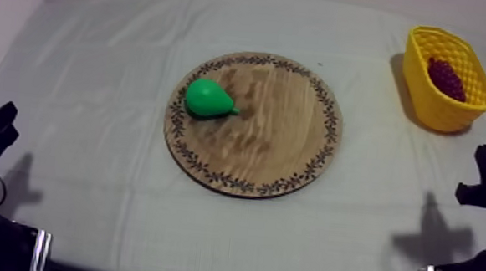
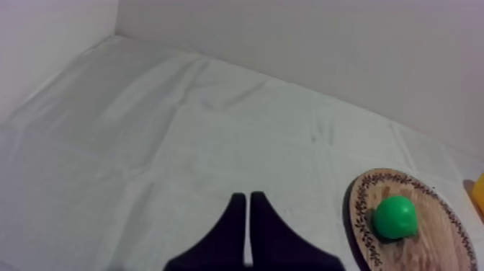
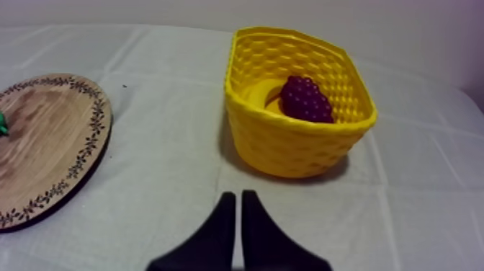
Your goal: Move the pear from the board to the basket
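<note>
Currently, your pear is lying on its side at the left part of the round wooden board. The yellow basket is standing well apart at your right, holding a bunch of grapes. Your left gripper and right gripper are held above the table, fingers pressed together, gripping nothing.

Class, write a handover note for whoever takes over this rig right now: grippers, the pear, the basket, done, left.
Grippers: left gripper shut on nothing, left of the wooden board; right gripper shut on nothing, facing the yellow basket.
Things: pear lies on the board's left part; basket, right of the board, holds a bunch of grapes.
Done: nothing.
Left: grasp the pear, carry it, drop it in the basket.
</note>
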### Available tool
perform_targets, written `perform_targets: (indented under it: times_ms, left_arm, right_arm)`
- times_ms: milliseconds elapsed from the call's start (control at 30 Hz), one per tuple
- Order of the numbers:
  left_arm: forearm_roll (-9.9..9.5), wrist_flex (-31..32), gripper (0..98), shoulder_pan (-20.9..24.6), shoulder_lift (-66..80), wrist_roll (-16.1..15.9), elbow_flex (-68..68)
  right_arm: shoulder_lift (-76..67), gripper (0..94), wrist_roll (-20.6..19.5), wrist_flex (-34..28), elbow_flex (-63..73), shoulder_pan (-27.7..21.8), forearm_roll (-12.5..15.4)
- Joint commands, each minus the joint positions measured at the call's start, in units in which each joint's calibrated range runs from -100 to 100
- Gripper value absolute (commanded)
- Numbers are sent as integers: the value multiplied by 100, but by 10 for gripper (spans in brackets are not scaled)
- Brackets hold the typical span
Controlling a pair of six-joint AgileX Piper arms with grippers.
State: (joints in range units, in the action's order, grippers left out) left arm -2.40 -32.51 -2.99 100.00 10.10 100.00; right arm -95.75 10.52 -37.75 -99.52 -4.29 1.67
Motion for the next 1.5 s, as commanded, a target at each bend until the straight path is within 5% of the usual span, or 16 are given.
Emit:
perform_targets:
  times_ms: [0,1233,1467]
  left_arm:
    - [-2,1,1,-1,0,-1,0]
    - [-2,1,1,-1,0,-1,0]
    - [-2,1,1,-1,0,-1,0]
  right_arm:
    - [0,6,0,1,-3,0,-3]
    - [0,5,66,11,-3,-16,0]
    - [77,4,587,430,69,-15,337]
